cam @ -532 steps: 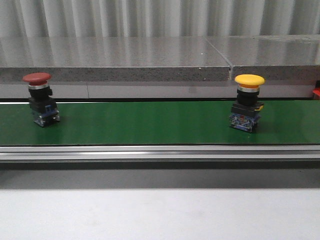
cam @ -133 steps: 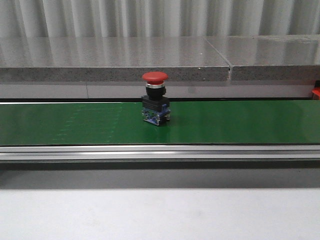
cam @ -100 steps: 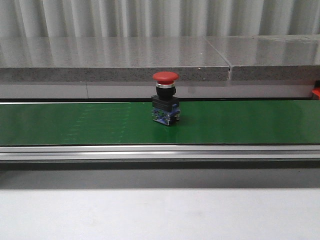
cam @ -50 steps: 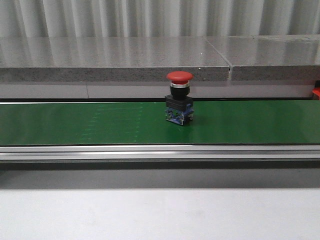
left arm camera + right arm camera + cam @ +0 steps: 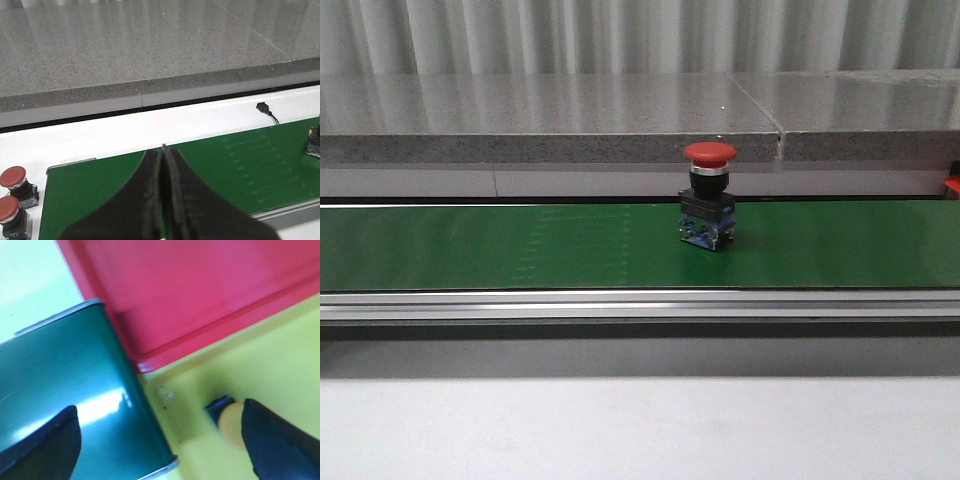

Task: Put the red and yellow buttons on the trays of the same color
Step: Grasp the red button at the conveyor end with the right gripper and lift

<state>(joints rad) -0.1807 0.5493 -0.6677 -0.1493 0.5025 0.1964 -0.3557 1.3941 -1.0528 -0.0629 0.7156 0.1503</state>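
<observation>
**Red button on the belt, no arm near it**

Red button (image 5: pixel 709 195) stood upright on the green belt (image 5: pixel 520 250), a little right of the belt's middle and nearer its far edge. Neither arm showed in the front view.

Left jaws (image 5: pixel 161 190) were pressed together, holding nothing, hung over the belt's left end. Two spare red buttons (image 5: pixel 14 192) sat just off that end, beside the belt's corner. The button on the belt barely showed at the edge of the left wrist view.

Right jaws (image 5: pixel 160 440) were spread wide over the belt's other end, where the red tray (image 5: pixel 200 295) and yellow tray (image 5: pixel 270 370) met. The yellow button (image 5: pixel 231 421) lay inside the yellow tray, close to the tray wall by the belt, just beside one finger (image 5: pixel 280 445). The picture was blurred; I could not tell whether finger and button touched.

Risks, as judged:
- If the belt was running, the red button could reach the end before the right jaws were set, and tip off the lip or drop into the yellow tray, which sits right at that corner.
- The button is tall, with a cap about as wide as its base; a late or off-centre pinch would likely topple it.
- A swing of the right arm toward the belt could clip the yellow button and knock it against the wall.
- The left jaws were shut and well apart from the button, so no help from that side.
</observation>
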